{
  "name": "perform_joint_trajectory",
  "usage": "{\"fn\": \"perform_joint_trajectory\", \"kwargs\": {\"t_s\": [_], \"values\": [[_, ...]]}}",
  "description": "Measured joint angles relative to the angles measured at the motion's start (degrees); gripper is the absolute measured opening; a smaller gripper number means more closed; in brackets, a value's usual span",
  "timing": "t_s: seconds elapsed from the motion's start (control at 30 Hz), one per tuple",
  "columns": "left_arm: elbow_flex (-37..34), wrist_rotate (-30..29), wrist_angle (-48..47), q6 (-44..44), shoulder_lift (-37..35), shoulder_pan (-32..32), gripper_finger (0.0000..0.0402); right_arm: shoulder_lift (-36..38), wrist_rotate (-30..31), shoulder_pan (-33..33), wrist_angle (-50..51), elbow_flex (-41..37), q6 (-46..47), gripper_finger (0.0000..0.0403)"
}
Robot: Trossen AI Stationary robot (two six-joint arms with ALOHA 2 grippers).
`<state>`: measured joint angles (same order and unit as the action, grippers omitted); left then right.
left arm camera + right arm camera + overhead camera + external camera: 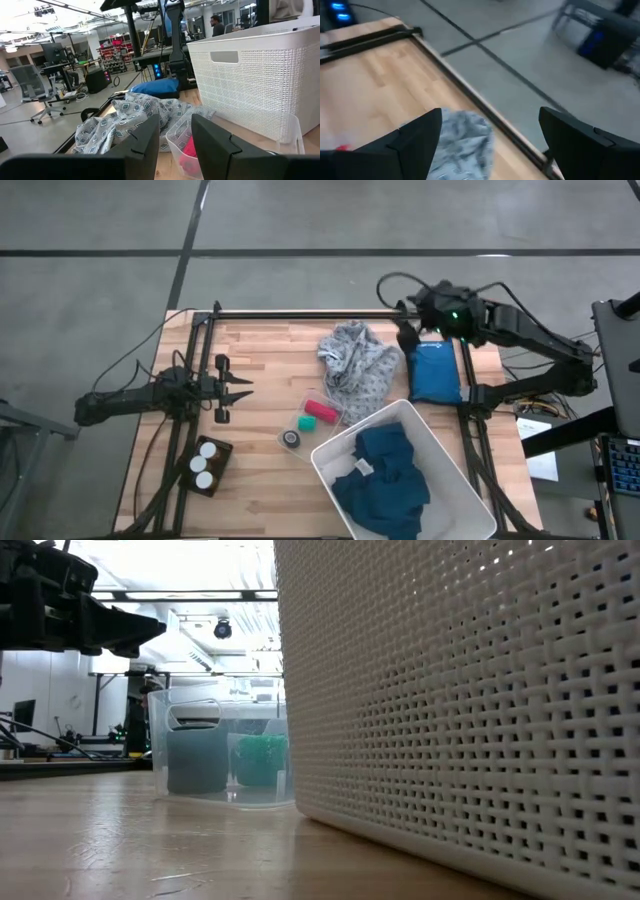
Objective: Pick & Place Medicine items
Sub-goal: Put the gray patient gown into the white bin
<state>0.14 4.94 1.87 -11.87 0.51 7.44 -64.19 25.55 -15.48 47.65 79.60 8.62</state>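
Observation:
The medicine items (205, 464) show as three white round caps side by side in a small dark tray at the table's near left corner; no gripper touches them. My left gripper (244, 390) (176, 131) hovers level over the table's left side, beyond the tray, open by a narrow gap with nothing in it. My right gripper (408, 335) (490, 130) hangs high over the far right of the table, wide open and tilted downward, with nothing between its fingers. The grey patterned cloth (465, 137) lies below it.
A grey patterned cloth (357, 365) lies crumpled at the far middle, next to a folded blue cloth (433, 372). A white basket (452, 470) holding dark blue cloth fills the near right. A clear box (318, 414) with green and pink rolls stands mid-table.

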Motion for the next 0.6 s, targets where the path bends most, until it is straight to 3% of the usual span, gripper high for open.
{"fn": "perform_joint_trajectory", "kwargs": {"t_s": [0.07, 0.17, 0.33, 0.4, 0.47, 0.6], "values": [[0.0, 0.0, 0.0, 0.0, 0.0, 0.0, 0.0118, -1.4, -0.4, -1.2, 0.0, 0.7, 0.7, 0.0329], [0.0, 0.0, 0.0, 0.0, 0.0, 0.0, 0.0118, -3.0, -6.2, -1.4, 0.2, 0.6, 1.9, 0.0329], [0.0, 0.0, 0.0, -0.1, 0.0, 0.0, 0.0118, -4.6, -24.6, -0.4, 4.7, -0.5, 6.6, 0.0329], [0.0, 0.0, 0.0, -0.1, 0.0, 0.0, 0.0118, -5.2, -28.2, 0.9, 10.6, -0.9, 7.5, 0.0329], [0.0, 0.0, 0.0, -0.1, 0.0, 0.0, 0.0118, -5.6, -26.8, 1.9, 16.4, -1.2, 9.3, 0.0329], [0.0, 0.0, 0.0, -0.1, 0.0, 0.0, 0.0118, -3.8, -15.9, 2.1, 21.2, -1.2, 10.9, 0.0329]]}}
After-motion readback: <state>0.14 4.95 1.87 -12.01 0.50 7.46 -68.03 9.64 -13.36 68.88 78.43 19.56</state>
